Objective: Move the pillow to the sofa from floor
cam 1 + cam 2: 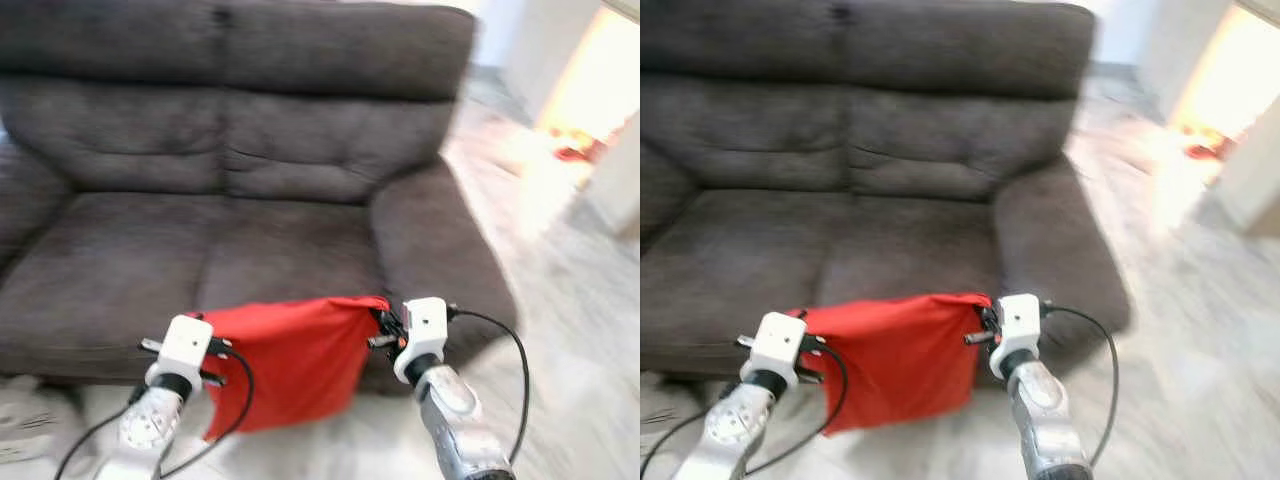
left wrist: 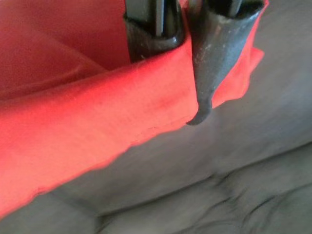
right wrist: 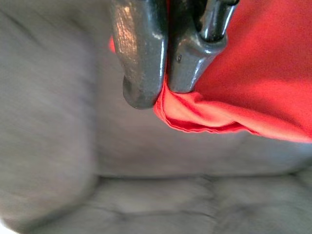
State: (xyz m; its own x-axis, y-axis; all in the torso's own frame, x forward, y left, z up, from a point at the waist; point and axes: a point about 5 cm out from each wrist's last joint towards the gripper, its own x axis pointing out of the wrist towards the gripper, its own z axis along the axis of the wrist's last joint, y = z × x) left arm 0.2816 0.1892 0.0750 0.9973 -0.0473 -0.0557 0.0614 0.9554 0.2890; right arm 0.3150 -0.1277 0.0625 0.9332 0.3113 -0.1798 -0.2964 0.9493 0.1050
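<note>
While both the left gripper (image 1: 205,352) and right gripper (image 1: 385,328) pinch opposite top corners of the red pillow (image 1: 285,360), it hangs stretched crosswise just before the dark grey sofa (image 1: 240,180), whose seat lies ahead.

My red pillow (image 1: 290,360) hides part of the sofa's (image 1: 250,180) front edge. Motion blur smears the floor (image 1: 570,300) and doorway at my right. My left gripper's (image 2: 187,63) fingers (image 2: 209,58) are cropped at the frame edge.

No readable text, labels, numbers (frames blurred).
</note>
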